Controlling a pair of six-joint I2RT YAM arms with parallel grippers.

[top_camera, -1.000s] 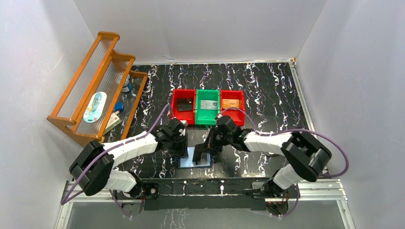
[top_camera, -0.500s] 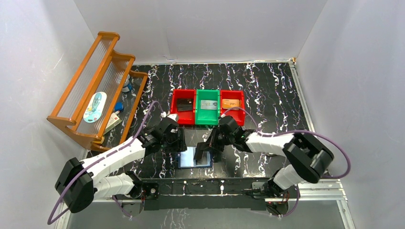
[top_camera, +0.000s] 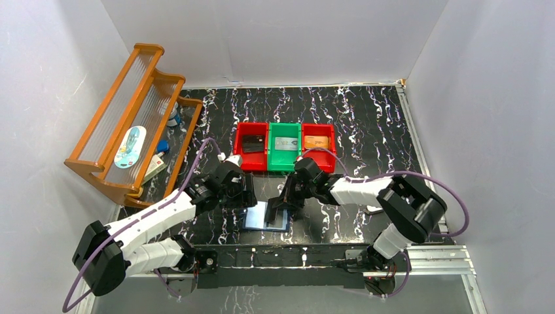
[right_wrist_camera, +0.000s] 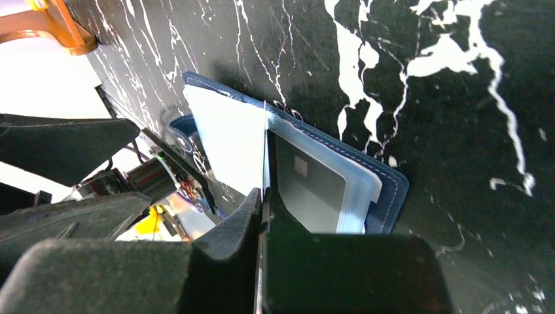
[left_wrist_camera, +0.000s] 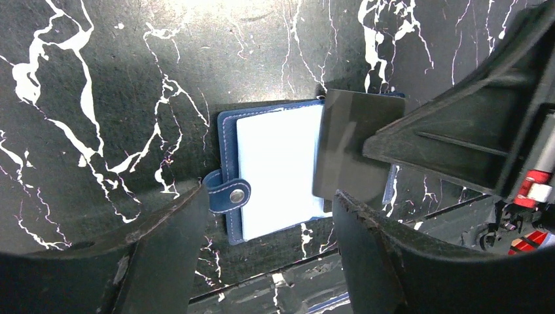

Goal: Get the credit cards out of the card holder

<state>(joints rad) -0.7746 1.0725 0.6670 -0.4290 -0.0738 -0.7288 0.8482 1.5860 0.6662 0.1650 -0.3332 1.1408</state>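
The navy card holder (top_camera: 260,221) lies open near the table's front edge, its pale sleeves (left_wrist_camera: 275,167) facing up and its snap strap (left_wrist_camera: 227,192) on the left. My right gripper (top_camera: 283,204) is shut on a dark credit card (left_wrist_camera: 345,144), held on edge over the holder's right half. In the right wrist view this card (right_wrist_camera: 264,150) shows as a thin line between the shut fingers. Whether its lower edge still sits in a sleeve I cannot tell. Another grey card (right_wrist_camera: 307,190) rests inside a sleeve. My left gripper (left_wrist_camera: 269,196) hovers open above the holder's left side, holding nothing.
Three bins stand in a row behind the holder: a red bin (top_camera: 238,147) with a black card, a green bin (top_camera: 285,167) with a silver card, a red bin (top_camera: 332,140) with an orange card. A wooden rack (top_camera: 131,118) fills the left side.
My left gripper has opened and lifted slightly off the holder while its arm stretched out lower. The right gripper stays shut on the dark card in the same place.
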